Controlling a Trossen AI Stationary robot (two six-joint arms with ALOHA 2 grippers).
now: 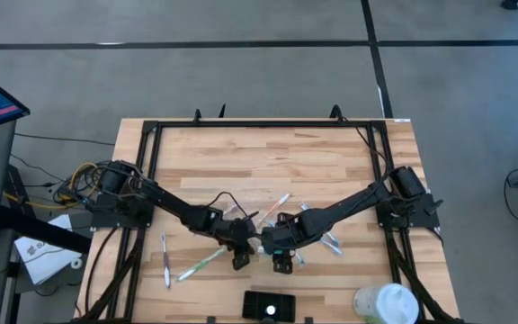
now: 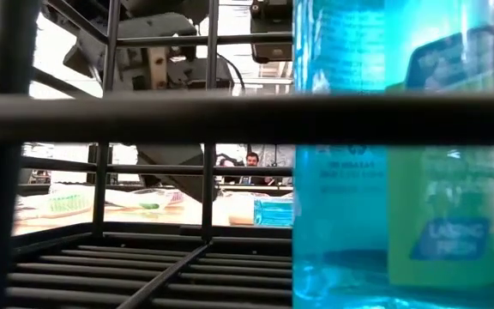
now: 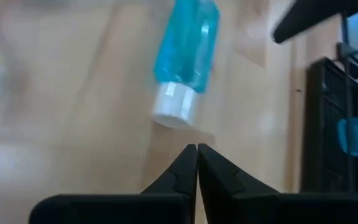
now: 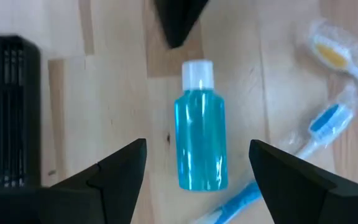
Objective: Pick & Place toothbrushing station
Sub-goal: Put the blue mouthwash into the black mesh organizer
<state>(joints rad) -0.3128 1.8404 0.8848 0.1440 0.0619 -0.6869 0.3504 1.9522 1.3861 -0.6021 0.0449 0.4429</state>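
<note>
toothbrushing station (image 1: pixel 269 305): a low black wire holder at the middle of the table's (image 1: pixel 313 171) near edge, in front of both arms; one blue bottle (image 2: pixel 397 154) already stands inside it, seen close up in the low view. left gripper (image 3: pixel 197 149): fingers pressed together tip to tip, holding nothing, poised over the bare wood just short of the white cap of a second blue bottle (image 4: pixel 201 137). right gripper (image 4: pixel 197 163): fingers spread wide, one on either side of this lying bottle, above it and not closed on it; whether they touch it cannot be told. the bottle lies flat on the wood between the two grippers, its cap toward the left gripper. the two grippers meet near the table's centre, just behind the station. wrapped toothbrushes (image 1: pixel 198 264) lie scattered on the wood around both arms. a white round container (image 1: pixel 387 303) stands at the near right corner.
</note>
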